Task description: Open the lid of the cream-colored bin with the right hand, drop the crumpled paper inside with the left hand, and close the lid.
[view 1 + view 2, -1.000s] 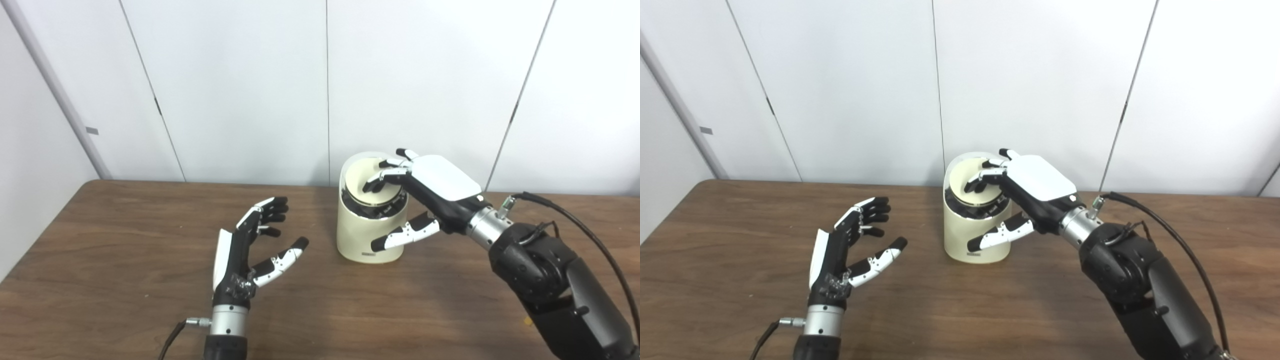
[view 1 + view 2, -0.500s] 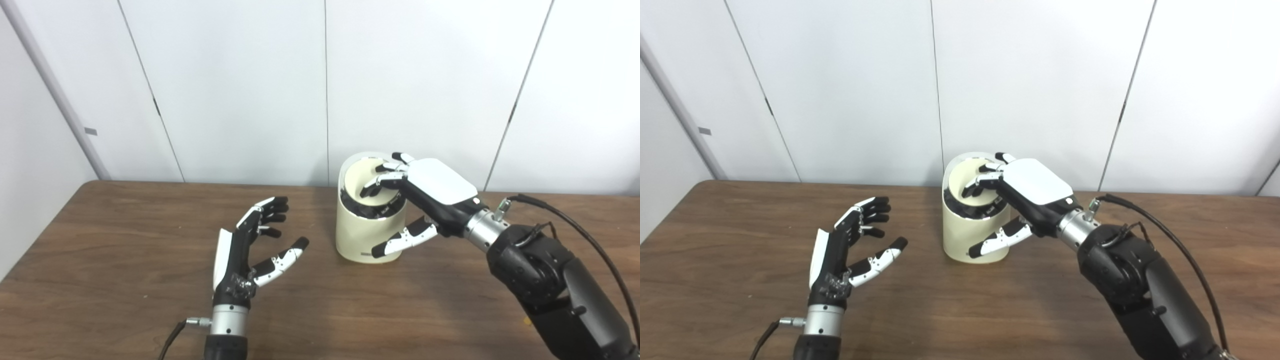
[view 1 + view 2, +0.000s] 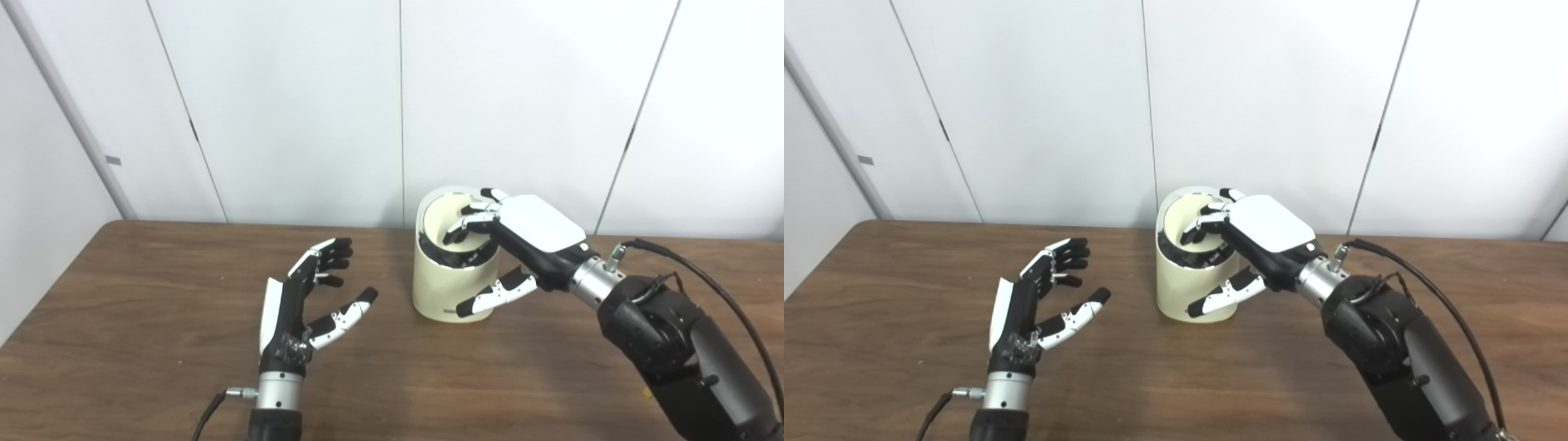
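Cream-coloured bin [image 3: 450, 288] upright on the brown table [image 3: 153, 343], toward the far edge and a little right of centre, close to the white wall panels [image 3: 294, 110]. Round lid [image 3: 444, 223] tipped down into the mouth of the bin, its far edge high and its near edge sunk, a dark ring showing around it inside the rim.

Right hand [image 3: 527, 236] over the top of the bin, white back plate up, arm entering from the lower right corner with a black cable [image 3: 704, 275] looping behind the wrist. Fingers [image 3: 468, 223] curled and resting on the tilted lid, pressing rather than gripping; thumb stretched out in front of the bin wall, just beside it, apparently not quite touching, though hard to be sure from here. Holding nothing.

Left hand [image 3: 1032, 312] well apart from the bin, to its left, above the near half of the table, palm turned toward the bin. Fingers [image 3: 1062, 257] close together and partly curled, thumb angled out to the right, nothing held.

No crumpled paper visible anywhere on the table or in either hand; inside of the bin hidden by the lid and the right hand.
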`<state>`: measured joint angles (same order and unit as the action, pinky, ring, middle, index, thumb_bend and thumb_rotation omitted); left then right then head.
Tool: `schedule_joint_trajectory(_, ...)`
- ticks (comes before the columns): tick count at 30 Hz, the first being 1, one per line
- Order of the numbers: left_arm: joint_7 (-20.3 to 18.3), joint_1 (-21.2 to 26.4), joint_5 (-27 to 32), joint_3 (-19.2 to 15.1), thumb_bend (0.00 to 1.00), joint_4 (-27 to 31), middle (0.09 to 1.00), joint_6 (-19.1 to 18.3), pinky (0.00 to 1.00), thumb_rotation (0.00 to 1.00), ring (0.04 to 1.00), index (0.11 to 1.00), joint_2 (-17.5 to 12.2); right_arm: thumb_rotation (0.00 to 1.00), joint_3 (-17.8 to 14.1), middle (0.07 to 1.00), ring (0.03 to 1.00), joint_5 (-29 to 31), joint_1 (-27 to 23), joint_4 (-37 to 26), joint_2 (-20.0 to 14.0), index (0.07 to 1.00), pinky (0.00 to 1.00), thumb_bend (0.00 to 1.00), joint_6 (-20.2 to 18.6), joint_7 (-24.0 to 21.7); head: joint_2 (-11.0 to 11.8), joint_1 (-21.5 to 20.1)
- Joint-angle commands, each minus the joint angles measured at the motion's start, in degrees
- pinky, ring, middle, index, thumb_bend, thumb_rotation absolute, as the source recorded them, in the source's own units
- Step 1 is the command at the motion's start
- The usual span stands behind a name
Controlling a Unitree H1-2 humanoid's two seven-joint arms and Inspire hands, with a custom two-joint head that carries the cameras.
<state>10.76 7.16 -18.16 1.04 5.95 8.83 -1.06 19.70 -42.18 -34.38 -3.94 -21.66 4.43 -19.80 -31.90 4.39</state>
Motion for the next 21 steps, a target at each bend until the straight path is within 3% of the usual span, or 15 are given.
schedule_joint_trajectory(1, 0.01, 1.13, -0.72, -0.12, 0.64, 2.37, 0.738, 0.44, 0.6, 0.15, 0.706, 0.761, -0.18, 0.57, 0.45, 0.695, 0.883, -0.63, 0.52, -0.62, -0.89, 0.702, 1.0, 0.75, -1.14, -2.17, -0.1, -0.01)
schedule_joint_trajectory(7, -0.21, 1.17, -0.51, -0.1, 0.64, 2.92, 0.738, -0.29, 0.58, 0.14, 0.704, 0.761, -0.16, 0.64, 0.83, 0.697, 0.887, -0.72, 1.38, -0.47, -0.87, 0.711, 0.98, 0.75, -1.36, -2.07, -0.28, 0.04)
schedule_joint_trajectory(21, -0.4, 0.96, -0.62, 0.03, 0.64, 3.59, 0.739, -1.04, 0.59, 0.16, 0.703, 0.76, -0.04, 0.66, 1.61, 0.715, 0.905, -0.68, 1.98, -0.5, -0.95, 0.725, 1.0, 0.74, -2.76, -2.89, -0.58, 0.08)
